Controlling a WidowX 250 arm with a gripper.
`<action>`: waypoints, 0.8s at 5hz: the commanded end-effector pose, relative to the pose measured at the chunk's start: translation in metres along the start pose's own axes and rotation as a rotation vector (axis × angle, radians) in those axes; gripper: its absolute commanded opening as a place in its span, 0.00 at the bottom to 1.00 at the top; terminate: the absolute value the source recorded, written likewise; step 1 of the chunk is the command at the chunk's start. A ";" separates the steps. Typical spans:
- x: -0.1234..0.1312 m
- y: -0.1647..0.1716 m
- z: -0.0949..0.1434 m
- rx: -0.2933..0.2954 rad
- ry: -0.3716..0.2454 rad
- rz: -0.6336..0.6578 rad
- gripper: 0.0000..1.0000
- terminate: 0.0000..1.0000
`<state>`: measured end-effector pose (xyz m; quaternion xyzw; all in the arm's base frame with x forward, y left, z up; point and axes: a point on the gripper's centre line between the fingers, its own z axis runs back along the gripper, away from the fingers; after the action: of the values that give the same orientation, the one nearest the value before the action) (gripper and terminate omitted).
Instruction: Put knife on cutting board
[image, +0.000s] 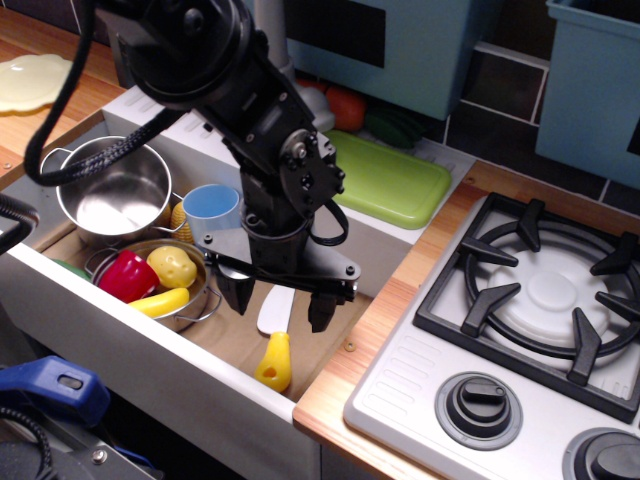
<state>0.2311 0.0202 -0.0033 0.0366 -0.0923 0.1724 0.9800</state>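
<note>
The knife (274, 340) lies on the brown sink floor, white blade pointing away, chunky yellow handle with a hole toward the front edge. My gripper (279, 304) hangs open just above its blade, one dark finger on each side, not touching it as far as I can tell. The lime-green cutting board (390, 182) lies flat on the ledge behind the sink, to the right of my arm; its near left part is hidden by the arm.
In the sink, a small metal bowl (197, 308) holds a red pepper (126, 275), a yellow round food (172, 266) and a yellow curved food (160, 302). A steel pot (113, 190) and blue cup (211, 208) stand behind. A stove (530, 320) lies right.
</note>
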 end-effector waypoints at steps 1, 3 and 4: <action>0.000 0.000 0.000 0.000 0.000 0.000 1.00 0.00; 0.008 0.003 -0.025 -0.033 -0.038 0.013 1.00 0.00; 0.014 0.001 -0.036 -0.057 -0.048 0.015 1.00 0.00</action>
<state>0.2468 0.0255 -0.0473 0.0085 -0.1067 0.1806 0.9777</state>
